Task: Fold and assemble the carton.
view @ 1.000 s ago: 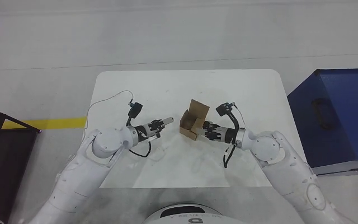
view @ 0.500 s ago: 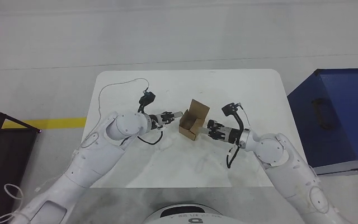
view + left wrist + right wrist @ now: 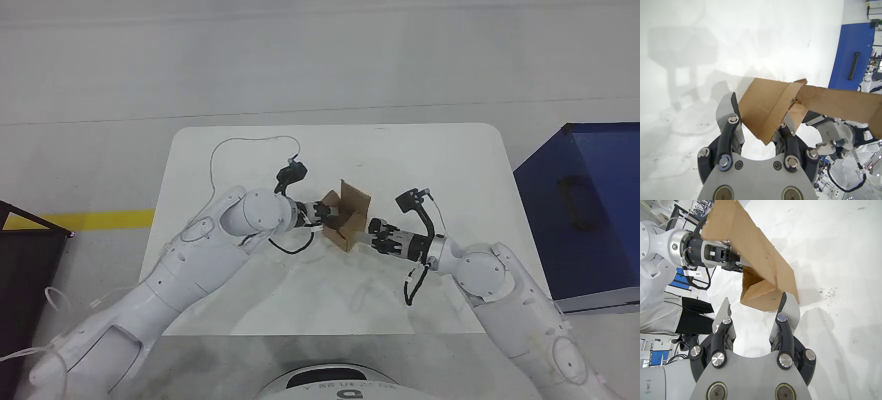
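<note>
Carton (image 3: 345, 212) and both arms share the white desk (image 3: 450, 160). The brown box stands near the desk's middle, a shade toward 12 o'clock, and seems to rest on the surface, though its base cannot be seen clearly. It is only partly formed. One broad flap rises at a slant toward 12 o'clock, and an open cavity shows in the right wrist view, so my guess is that the walls are being squared up before any flap is closed.

The left claw (image 3: 761, 111) comes in from 9 o'clock. It is released, its fingers (image 3: 734, 106) spread on either side of a creased panel with one pad touching the panel's edge, probably so it can pinch or steady that fold. The right claw (image 3: 755, 298) faces it from 4 o'clock and is also released. One finger pad (image 3: 783, 302) lies against the carton's near corner, likely to brace the box from that side.

The cardboard itself shows no print. A small white tag (image 3: 697, 274) with tiny characters hangs on the left arm's cable, and a faint mark (image 3: 649, 386) sits on the right wrist housing.
</note>
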